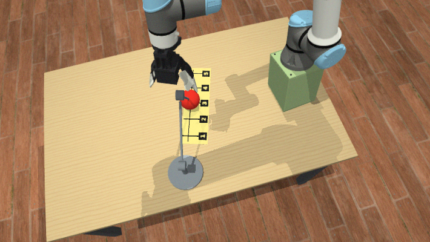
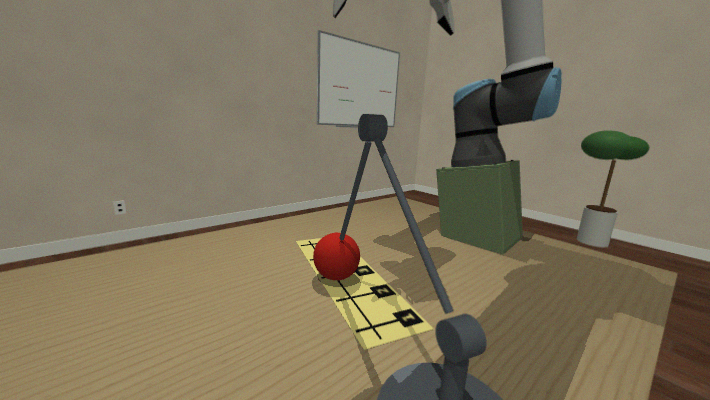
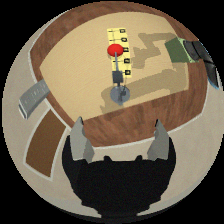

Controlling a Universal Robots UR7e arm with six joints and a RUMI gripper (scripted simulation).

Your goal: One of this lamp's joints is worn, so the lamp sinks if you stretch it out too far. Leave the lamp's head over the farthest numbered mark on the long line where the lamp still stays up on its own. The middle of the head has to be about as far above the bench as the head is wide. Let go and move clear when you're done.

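The lamp has a grey round base [image 1: 185, 172] [image 2: 430, 385] [image 3: 122, 93], two thin arms that meet at a raised elbow joint [image 1: 180, 95] [image 2: 372, 127], and a red ball head [image 1: 190, 99] [image 2: 336, 256] [image 3: 116, 49]. The head hangs low, just above the yellow strip [image 1: 197, 128] [image 2: 395, 332] [image 3: 120, 34], near mark 3. The strip carries a long line with marks 1 to 5. My gripper [image 1: 172, 87] [image 2: 392, 20] [image 3: 119, 121] is open and empty. It hangs high above the elbow and the head and touches neither.
The green pedestal [image 1: 292, 85] [image 2: 477, 205] [image 3: 175, 50] that bears the arm stands at the bench's back right. The arm's shadow falls across the bench to the right of the strip. A whiteboard [image 2: 357, 80] and a potted plant [image 2: 607, 190] stand beyond the bench.
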